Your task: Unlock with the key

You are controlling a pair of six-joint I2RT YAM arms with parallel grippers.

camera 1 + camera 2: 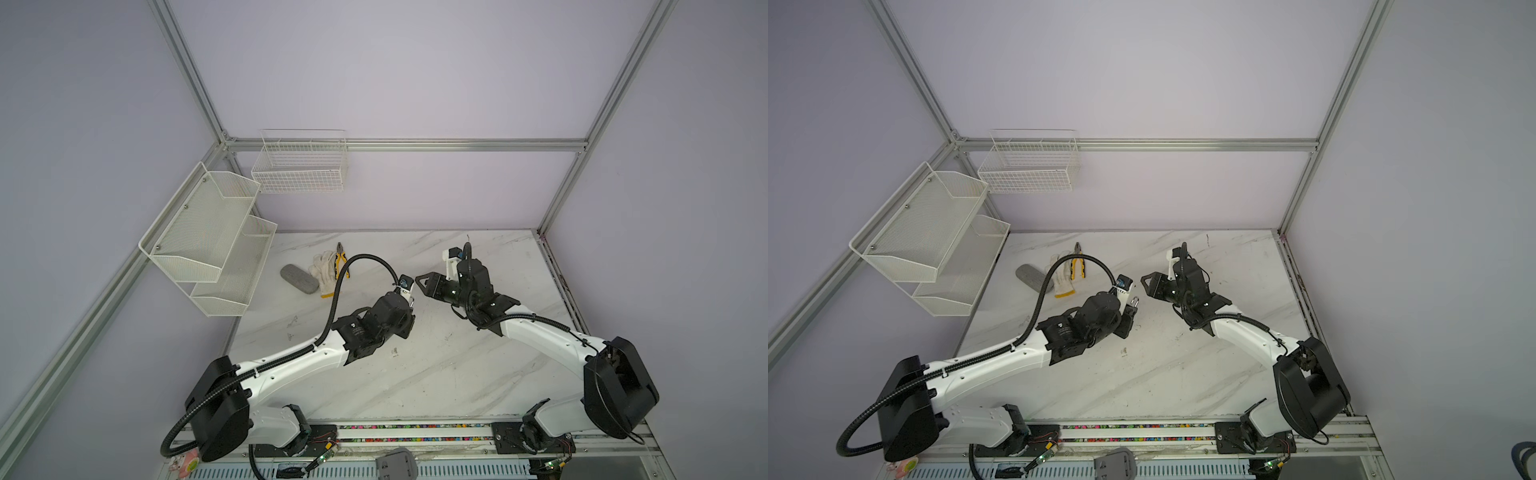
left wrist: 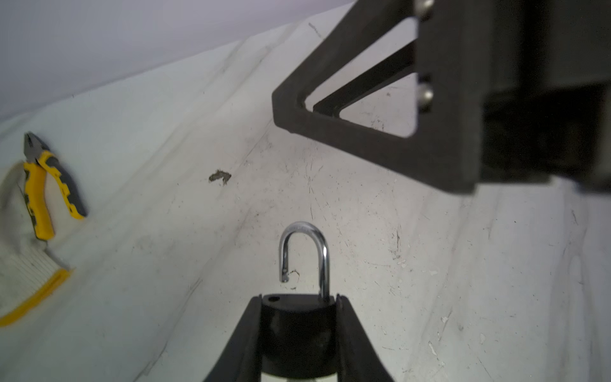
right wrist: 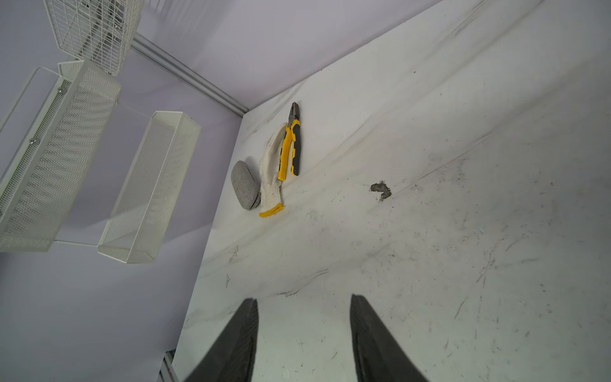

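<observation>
A: Overhead, where do the pincers stand?
B: In a top view the left gripper (image 1: 1133, 305) holds the padlock (image 1: 1135, 302) above the marble tabletop (image 1: 415, 374); the right gripper (image 1: 420, 283) hangs just beside it, apart.
A: And the left wrist view?
B: Its fingers (image 2: 246, 334) clamp the black body, shackle (image 2: 305, 254) sprung free on one side. Pliers (image 2: 46, 188) lie well away.
A: Right wrist view?
B: Jaws parted, nothing between them. The key I cannot find anywhere; possibly in the lock's hidden underside.
A: Handling?
B: Probably light, stiff, slippery; pinch its rounded head. Open room all round, table edges far.
</observation>
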